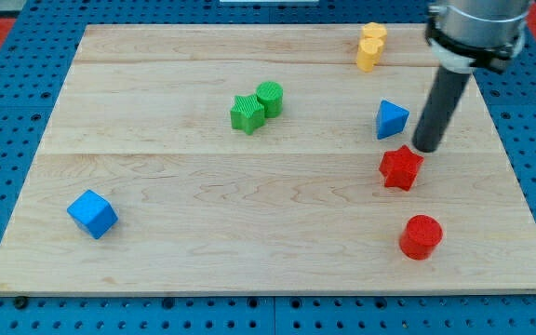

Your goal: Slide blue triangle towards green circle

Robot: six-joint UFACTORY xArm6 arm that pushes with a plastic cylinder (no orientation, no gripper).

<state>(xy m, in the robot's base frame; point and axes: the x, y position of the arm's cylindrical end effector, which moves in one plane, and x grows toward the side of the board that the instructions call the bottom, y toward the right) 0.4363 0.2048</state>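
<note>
Jaws do not exist on this arm, so nothing is clenched, released or grasped: it ends in a straight dark rod, and my tip [426, 149] rests on the wooden board [249, 233] in the right part of the frame. It sits just to the right of the blue triangle [391, 119] with a narrow strip of bare wood between them, and just above the red star [401, 168], so close to the star's upper right point that I cannot tell whether they touch. That triangle lies in the upper right of the frame, well apart from the green circle [270, 98], which stands in the upper middle, to the triangle's left and slightly higher. A green star [247, 113] presses against the circle's lower left side, the two touching. Near the top edge of the board, up and a little left of the triangle, two yellow blocks [371, 46] sit tight together, one behind the other; their exact shapes are hard to make out. A red cylinder [421, 236] stands in the lower right of the frame, below the red star and apart from it. A blue cube [92, 214] sits alone in the lower left, far from everything else. Around the board runs a blue perforated surface [7, 112].
</note>
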